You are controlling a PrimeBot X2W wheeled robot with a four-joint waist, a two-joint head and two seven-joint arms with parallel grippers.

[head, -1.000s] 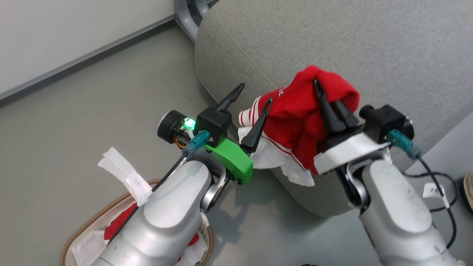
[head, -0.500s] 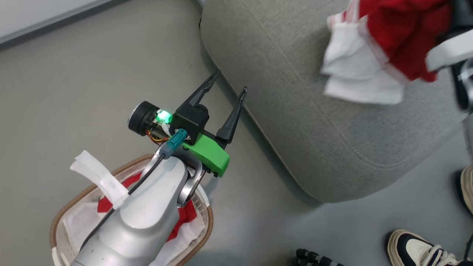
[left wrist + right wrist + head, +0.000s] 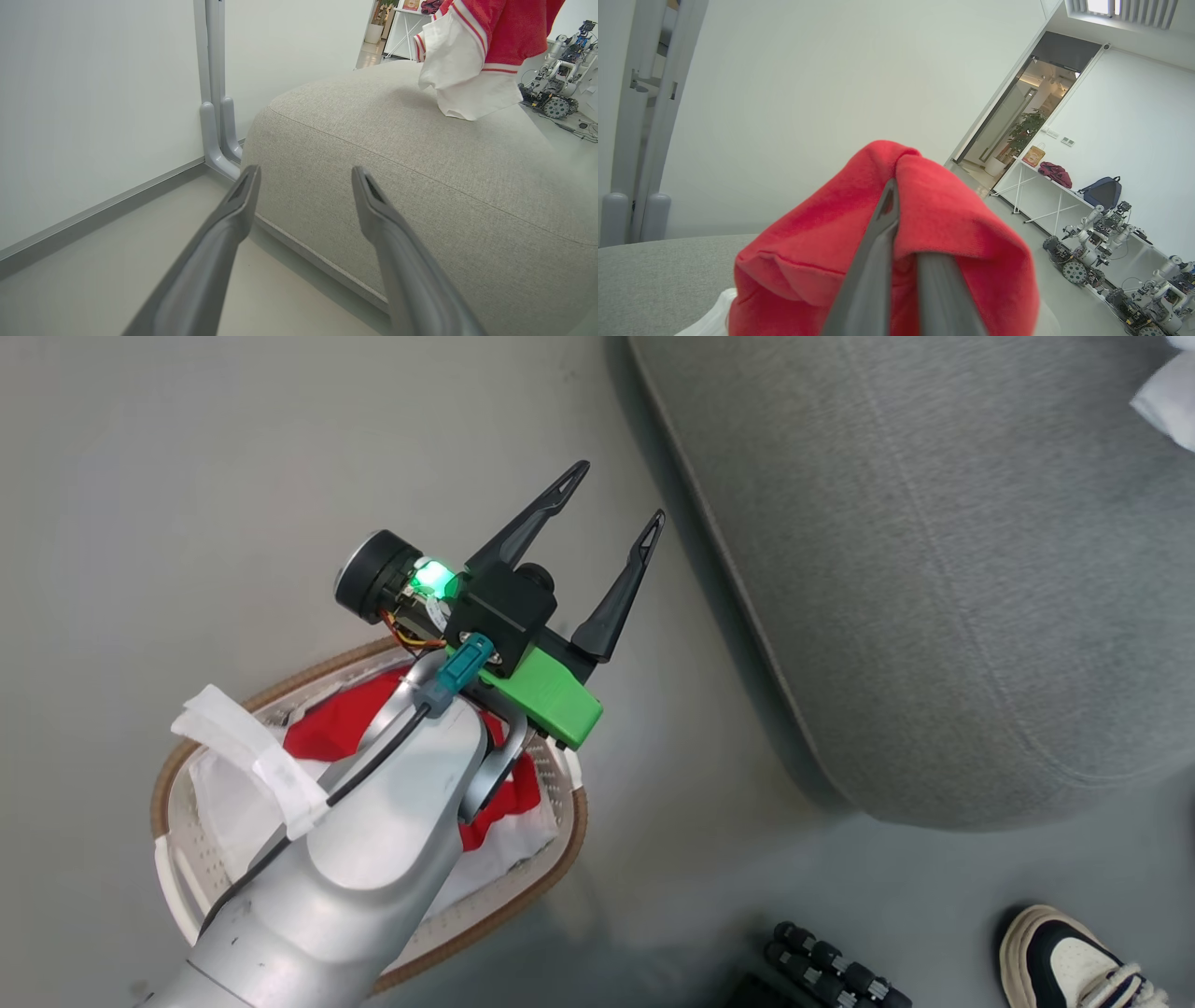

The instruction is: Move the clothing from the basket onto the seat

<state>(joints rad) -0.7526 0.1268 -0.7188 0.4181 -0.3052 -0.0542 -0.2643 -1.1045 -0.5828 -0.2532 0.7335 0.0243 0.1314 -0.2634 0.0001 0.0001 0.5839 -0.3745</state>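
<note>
The right tool (image 3: 896, 210) is pressed together on a fold of a red garment (image 3: 962, 242), which drapes over the tip of its right finger. Gripping the fabric at its crown lets the rest hang free for lowering. The left wrist view supplies what that close shot cannot: the garment's striped trim and white lower panel (image 3: 467, 88) hang close over the far side of the grey seat (image 3: 397, 154), though contact cannot be told.

The left tool (image 3: 616, 493) is spread and empty, held above the floor (image 3: 187, 476) between the basket (image 3: 551, 859) and the seat's rounded corner, probably poised for the next pick.

In the head view, more red clothing (image 3: 341, 728) lies on the white liner (image 3: 509, 840) in the basket, partly hidden beneath the left forearm (image 3: 373, 859), so the job looks only partly done. That view also catches a person's shoe (image 3: 1074, 961) on the floor at lower right.

The right wrist view looks past the garment to an open doorway (image 3: 1045, 93) and small wheeled robots (image 3: 1083, 252) parked along a wall.
</note>
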